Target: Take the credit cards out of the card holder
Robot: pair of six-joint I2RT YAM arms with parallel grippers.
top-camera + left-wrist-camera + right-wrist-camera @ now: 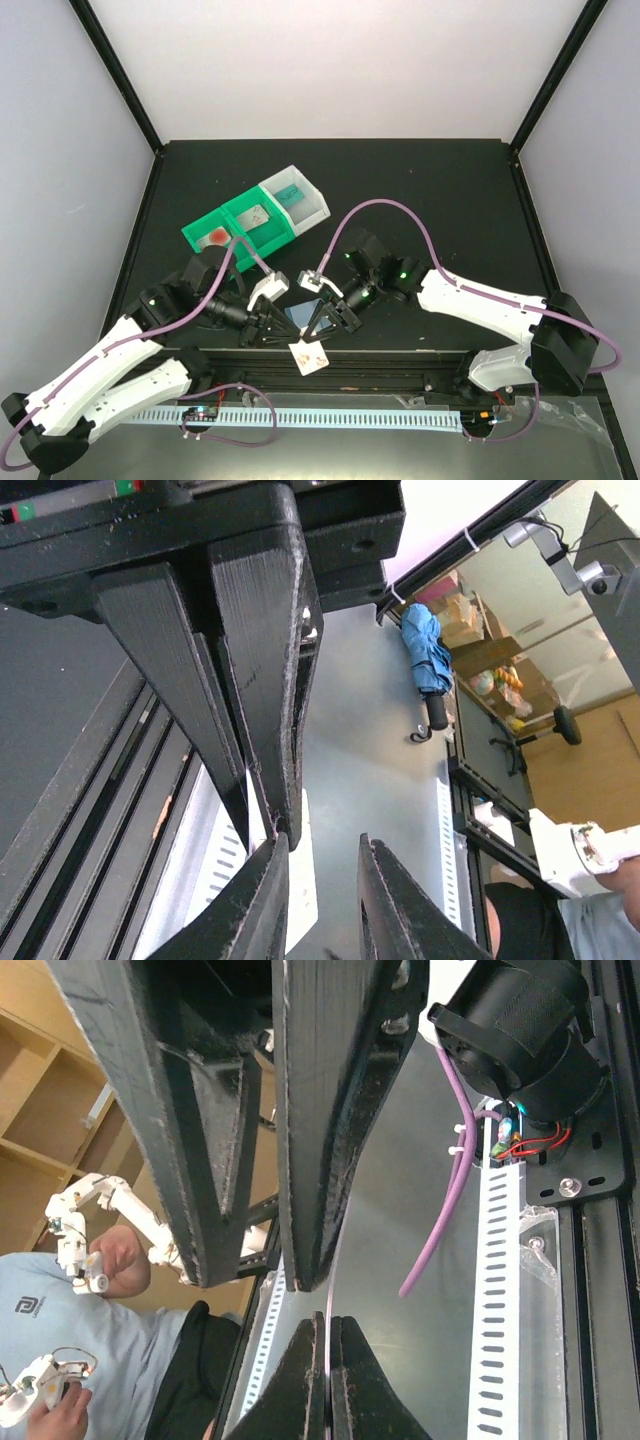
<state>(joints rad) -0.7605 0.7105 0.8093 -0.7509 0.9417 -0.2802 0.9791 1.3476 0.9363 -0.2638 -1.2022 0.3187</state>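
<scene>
The slate-blue card holder hangs well above the table's front edge, between my two gripper tips. My right gripper is shut on a thin sheet seen edge-on; whether it is a sleeve of the holder or a card I cannot tell. My left gripper faces it tip to tip, its jaws a narrow gap apart with nothing between them. A white card hangs tilted at my gripper tips below the holder. A teal card lies in the white tray.
A green tray and a white tray stand joined at the back left, the green one holding a grey card and a red item. Purple cables arch over both arms. A white slotted cable duct runs along the front.
</scene>
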